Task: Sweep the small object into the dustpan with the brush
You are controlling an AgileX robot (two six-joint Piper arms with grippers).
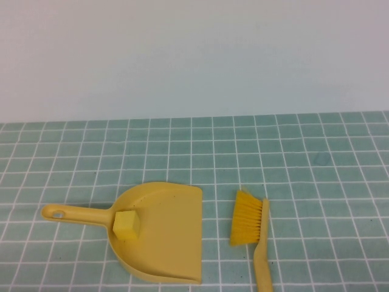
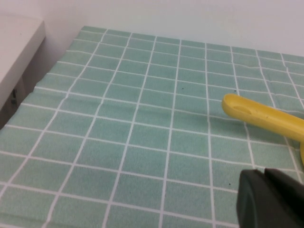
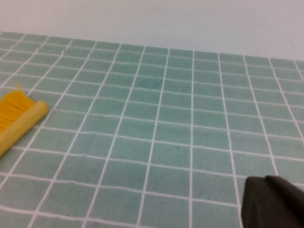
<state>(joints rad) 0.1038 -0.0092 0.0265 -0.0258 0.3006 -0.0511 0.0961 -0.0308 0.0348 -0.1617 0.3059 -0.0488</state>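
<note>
The yellow dustpan (image 1: 167,234) lies flat on the green checked cloth, its long handle (image 1: 76,214) pointing left. The small object, a pale-yellow cube (image 1: 126,225), rests inside the pan near the handle's root. To the pan's right lies the brush (image 1: 254,231), orange-yellow bristles (image 1: 246,218) facing the pan's open edge, slim handle running toward the near edge. Neither arm shows in the high view. My left gripper (image 2: 266,176) is shut and empty, with the dustpan handle's end (image 2: 259,115) ahead of it. My right gripper (image 3: 267,183) is shut and empty; the brush head (image 3: 19,118) lies well off to one side.
A green cloth with white grid lines (image 1: 304,164) covers the table up to a plain white wall (image 1: 194,55). A pale ledge or box edge (image 2: 19,47) stands beyond the cloth's border in the left wrist view.
</note>
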